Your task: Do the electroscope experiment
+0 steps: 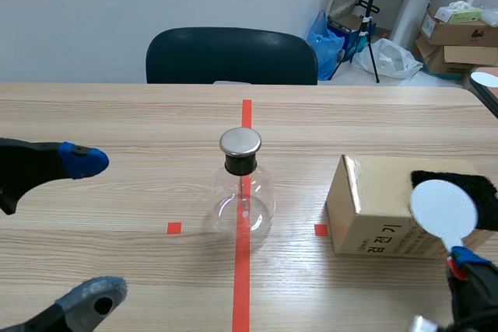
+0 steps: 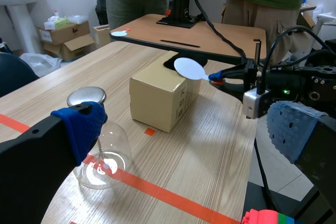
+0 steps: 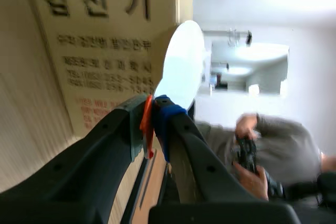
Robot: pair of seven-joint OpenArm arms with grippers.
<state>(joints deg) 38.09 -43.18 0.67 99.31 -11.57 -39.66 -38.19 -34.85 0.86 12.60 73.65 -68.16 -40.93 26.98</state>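
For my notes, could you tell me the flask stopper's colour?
The stopper is black; scene view shows it best.

We see bare wooden bench (image 1: 117,122) between our left claw (image 1: 93,227), fingers spread, and the clear glass flask with a metal cap (image 1: 243,192) at mid-bench. A gap of bare wood parts the flask from a tan cardboard box (image 1: 373,207) on its right. Our right claw (image 1: 465,258) pinches a white round disc (image 1: 443,206) over the box's right end.

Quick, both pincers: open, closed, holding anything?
Left pincer: open, holding nothing.
Right pincer: closed on the white disc paddle.
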